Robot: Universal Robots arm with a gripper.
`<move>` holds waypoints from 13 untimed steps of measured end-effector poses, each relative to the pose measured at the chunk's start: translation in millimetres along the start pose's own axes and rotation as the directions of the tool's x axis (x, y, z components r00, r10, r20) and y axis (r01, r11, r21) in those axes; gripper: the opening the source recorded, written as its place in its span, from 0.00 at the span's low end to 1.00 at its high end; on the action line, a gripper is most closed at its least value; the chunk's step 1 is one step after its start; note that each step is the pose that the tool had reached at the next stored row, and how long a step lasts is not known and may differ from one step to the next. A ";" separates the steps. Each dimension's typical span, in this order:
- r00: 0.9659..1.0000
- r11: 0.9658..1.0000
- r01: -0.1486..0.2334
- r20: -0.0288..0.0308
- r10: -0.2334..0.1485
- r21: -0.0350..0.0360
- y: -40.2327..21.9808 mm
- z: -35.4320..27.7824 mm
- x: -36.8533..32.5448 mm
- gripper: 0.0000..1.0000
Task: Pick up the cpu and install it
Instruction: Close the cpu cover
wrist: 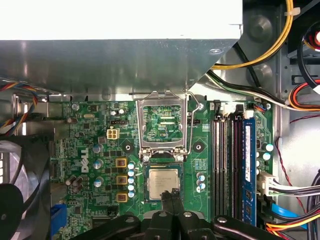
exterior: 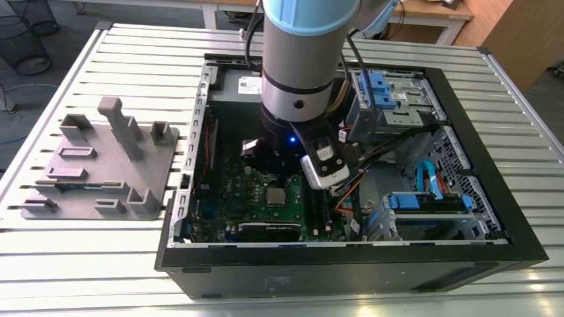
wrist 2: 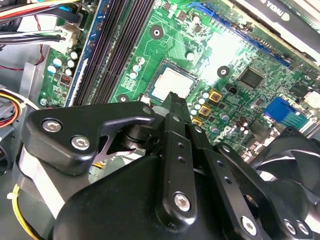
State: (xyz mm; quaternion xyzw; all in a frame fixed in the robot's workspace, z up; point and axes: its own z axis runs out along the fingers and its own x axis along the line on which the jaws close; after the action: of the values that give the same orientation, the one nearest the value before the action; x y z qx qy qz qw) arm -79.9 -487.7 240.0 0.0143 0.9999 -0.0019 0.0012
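**Silver arm, black gripper**

The arm point(exterior: 300, 66) is a silver-grey tube with a pale blue band on top and a thin black ring lower down. Its wrist is black and carries a small blue light point(exterior: 291, 139). A white-cased camera point(exterior: 324, 168) is mounted at the side, and black cables point(exterior: 251, 43) run along the tube. The gripper point(wrist 2: 172, 97) is made of matte black linkage bars joined by round silver screws point(wrist 2: 181, 201).

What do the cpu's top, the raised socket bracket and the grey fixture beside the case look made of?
The cpu: metal lid, matte silver-grey, softly reflective. The socket bracket: bright bare steel, likely, with shiny glints. The grey fixture: probably plastic, uniform dull grey, no shine.
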 end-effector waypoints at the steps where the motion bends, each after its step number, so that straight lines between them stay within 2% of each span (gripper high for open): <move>1: 1.000 1.000 0.000 0.000 0.000 0.000 0.0 0.0 -0.4 0.11; 13: 1.000 1.000 0.000 0.000 0.000 0.000 0.2 0.0 -5.4 0.11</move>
State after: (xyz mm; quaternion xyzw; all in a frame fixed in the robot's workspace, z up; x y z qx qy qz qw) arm -74.6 -487.7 240.0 0.0144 0.9999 -0.0019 0.0012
